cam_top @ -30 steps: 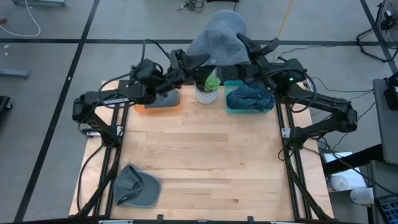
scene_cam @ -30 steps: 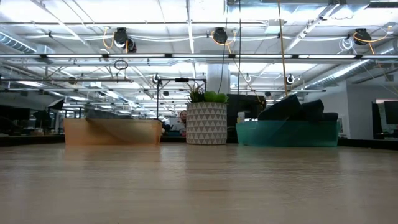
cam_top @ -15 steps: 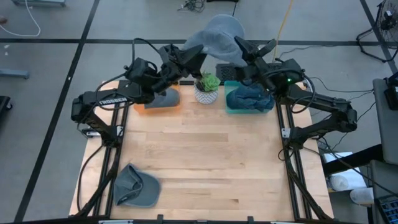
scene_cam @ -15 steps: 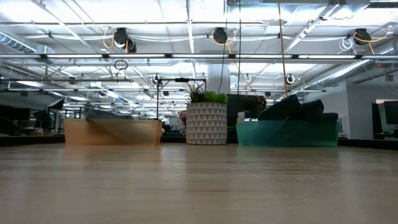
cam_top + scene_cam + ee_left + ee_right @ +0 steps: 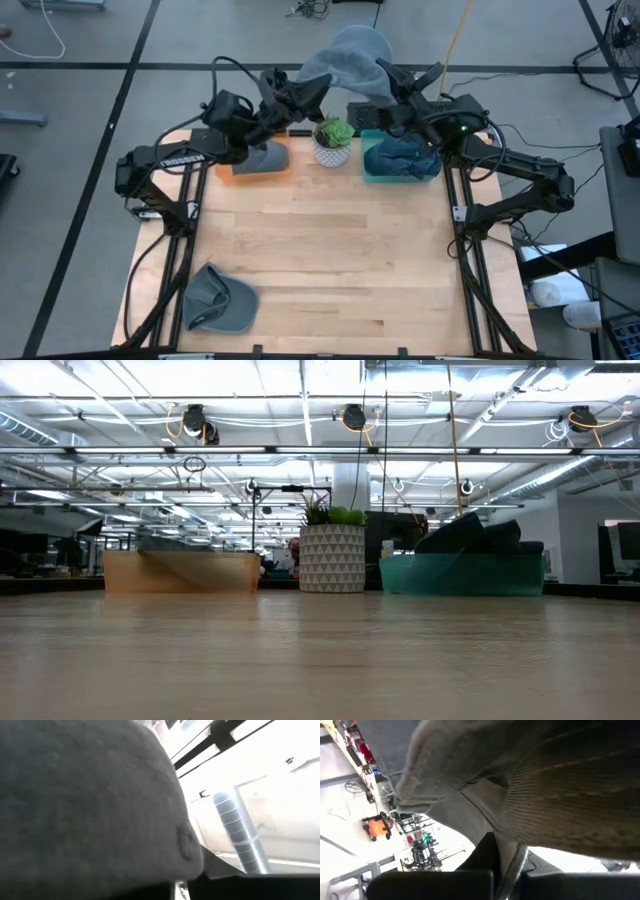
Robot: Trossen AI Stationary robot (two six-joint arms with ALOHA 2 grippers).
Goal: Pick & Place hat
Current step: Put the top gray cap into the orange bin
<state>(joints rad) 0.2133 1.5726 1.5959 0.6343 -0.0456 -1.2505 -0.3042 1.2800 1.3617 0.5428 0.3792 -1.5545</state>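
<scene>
a grey cap (image 5: pixel 220 300) lies flat on the near left corner of the wooden table (image 5: pixel 330 260), brim toward the middle, well apart from both arms. the broad middle of the tabletop is bare wood.

along the far edge three things stand in a row. on the left is an orange bin (image 5: pixel 258 166) with a grey hat folded inside it; in the low view it shows as a shallow orange tray (image 5: pixel 181 571). in the centre is a white patterned pot with a green plant (image 5: pixel 332 142). on the right is a teal bin (image 5: pixel 400 165) heaped with dark blue-grey fabric.

above and just behind the pot, a light grey hat (image 5: pixel 350 62) hangs in the air between the two arms, raised past the far edge of the table. the left gripper (image 5: pixel 312 88) reaches in from the left and is clamped on the hat's left edge, fingers closed on the fabric. the right gripper (image 5: pixel 385 78) reaches in from the right and is pinched tight on the hat's right side. the hat is stretched between them, its crown bulging away from the table.

in the left wrist view grey cloth (image 5: pixel 85 800) fills most of the picture. in the right wrist view ribbed and smooth grey fabric (image 5: pixel 520 780) drapes right over the dark fingers.
</scene>
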